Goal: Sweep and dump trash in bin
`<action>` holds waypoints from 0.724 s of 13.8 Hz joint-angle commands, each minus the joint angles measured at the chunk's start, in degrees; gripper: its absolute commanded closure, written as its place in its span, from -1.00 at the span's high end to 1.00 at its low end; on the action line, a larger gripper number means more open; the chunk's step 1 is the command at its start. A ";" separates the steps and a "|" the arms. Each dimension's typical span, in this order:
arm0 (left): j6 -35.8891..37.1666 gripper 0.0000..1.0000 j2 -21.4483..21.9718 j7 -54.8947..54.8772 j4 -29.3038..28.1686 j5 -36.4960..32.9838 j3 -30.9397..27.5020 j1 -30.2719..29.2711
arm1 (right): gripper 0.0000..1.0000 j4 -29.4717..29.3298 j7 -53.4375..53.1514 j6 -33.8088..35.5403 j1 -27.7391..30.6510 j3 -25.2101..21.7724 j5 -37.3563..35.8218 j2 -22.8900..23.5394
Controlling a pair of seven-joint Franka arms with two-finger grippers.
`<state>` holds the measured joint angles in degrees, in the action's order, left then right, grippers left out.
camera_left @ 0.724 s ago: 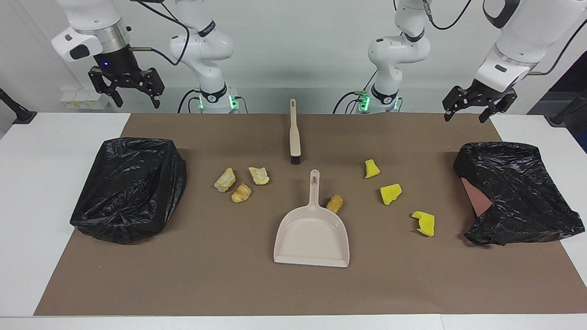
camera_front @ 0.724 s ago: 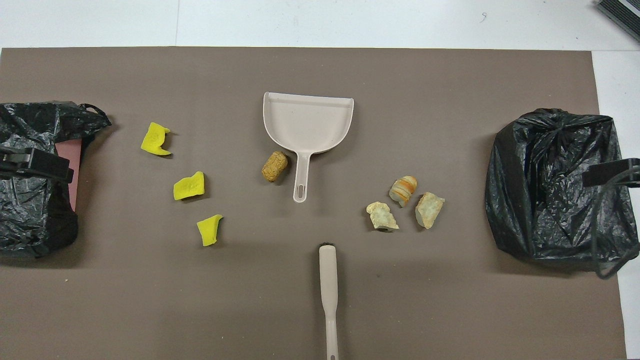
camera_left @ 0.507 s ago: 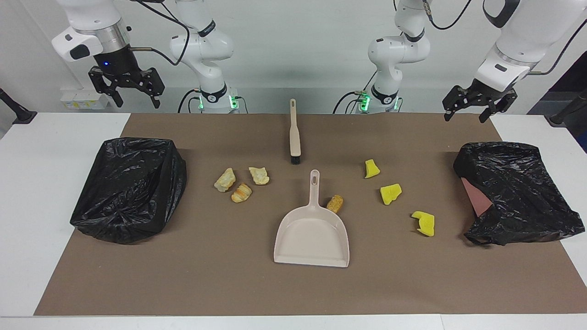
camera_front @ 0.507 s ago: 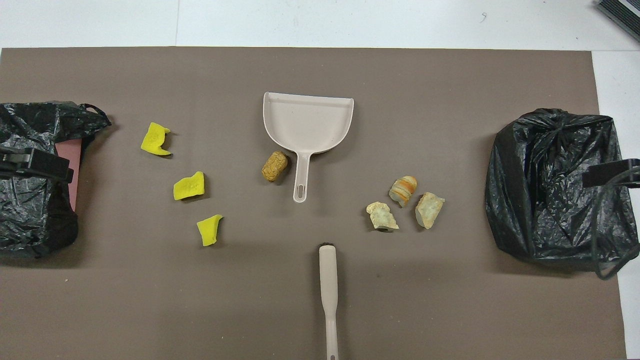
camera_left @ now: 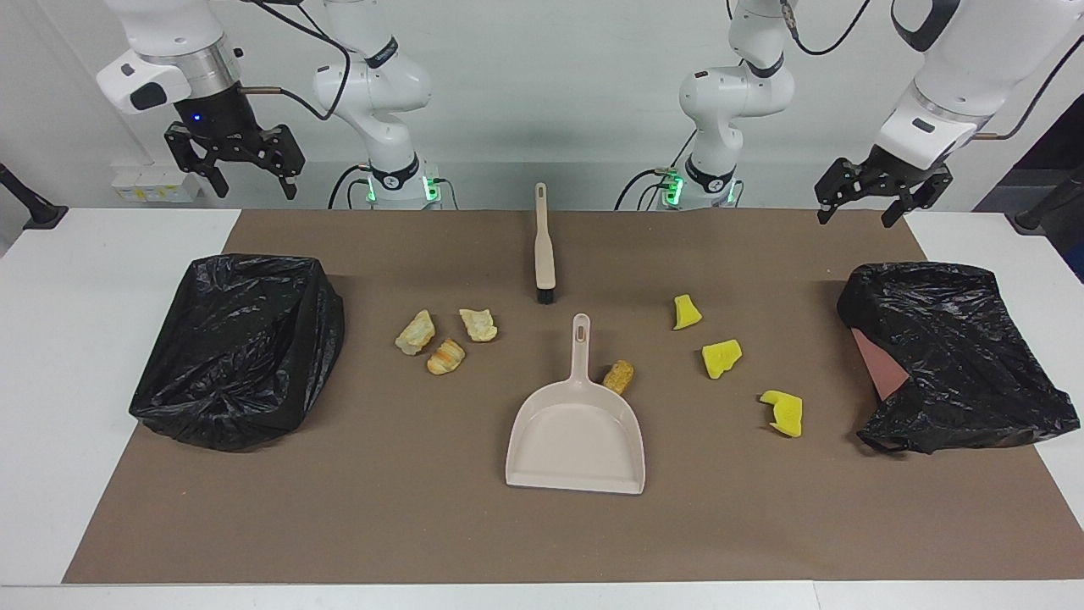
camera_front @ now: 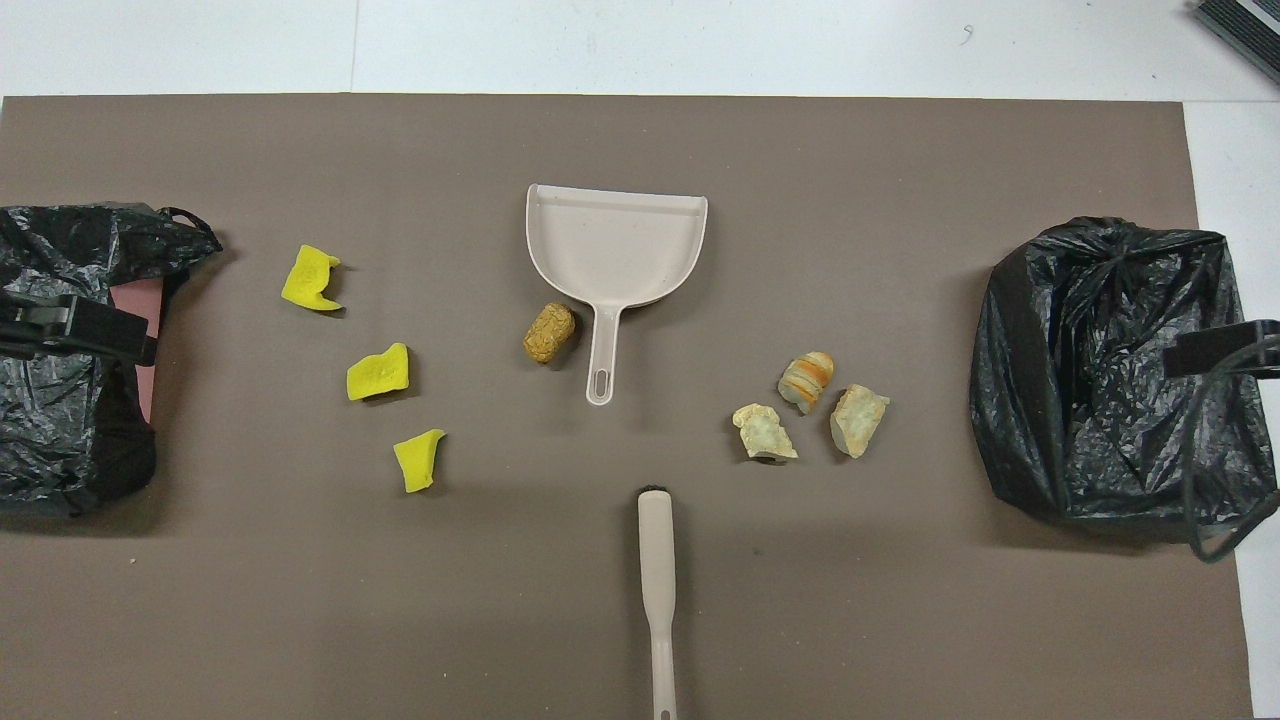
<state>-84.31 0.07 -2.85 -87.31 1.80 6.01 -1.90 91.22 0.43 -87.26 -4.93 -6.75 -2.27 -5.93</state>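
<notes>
The left gripper (camera_left: 872, 200) hangs in the air with its jaws spread and nothing between them, above the left arm's end of the table. Below it lies a crumpled black bag (camera_left: 957, 356) with a pinkish bin wall (camera_left: 872, 360) showing at its side. From there toward the middle of the table lie three yellow sponge chunks (camera_left: 718, 357), apart from one another in a slanted row.

The right gripper (camera_left: 235, 169) also hangs open and empty, above the white table's edge at the right arm's end. Below it sits a bin lined with a black bag (camera_left: 237, 347). Toward the middle from that bin lie three pale bread-like lumps (camera_left: 443, 356) close together.

Between the two groups the beige dustpan (camera_left: 576, 432) lies flat, its handle pointing toward the robots, with a fourth golden lump (camera_left: 619, 375) just beside the handle's base. The brush (camera_left: 544, 246) lies nearer to the robots than the dustpan, bristles toward it, not touching it.
</notes>
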 commanded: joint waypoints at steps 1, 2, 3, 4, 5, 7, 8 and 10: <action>-2.69 1.00 0.72 3.53 -3.12 0.66 0.32 3.38 | 1.00 0.80 0.97 0.34 0.27 0.07 1.48 -0.93; -3.92 1.00 0.72 4.51 -4.44 0.66 0.40 4.87 | 1.00 0.80 0.71 0.16 0.36 -0.02 1.30 -0.93; -5.15 1.00 1.07 5.30 -6.28 0.74 0.40 6.46 | 1.00 0.80 0.80 0.16 0.62 0.07 1.30 -0.84; -6.12 1.00 1.42 6.70 -7.78 1.00 0.49 7.69 | 1.00 0.80 0.89 0.16 0.53 -0.02 1.04 -0.84; -7.09 1.00 1.60 8.20 -9.53 2.14 0.49 9.18 | 1.00 0.80 1.15 0.25 0.62 -0.02 0.86 -0.84; -10.59 1.00 3.00 10.48 -13.74 3.29 0.49 12.17 | 1.00 0.80 1.24 0.86 0.88 -0.02 0.86 -1.02; -12.61 1.00 4.23 12.67 -16.64 3.81 0.58 13.84 | 1.00 0.80 1.24 0.95 0.88 -0.02 0.86 -1.02; -17.44 1.00 5.99 17.59 -21.48 4.00 0.58 17.97 | 1.00 0.89 1.41 1.48 0.71 0.07 1.03 -1.19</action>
<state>-96.80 1.48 10.84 -101.59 5.02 7.51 12.48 91.22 0.43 -86.59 -4.80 -6.89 -2.26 -5.99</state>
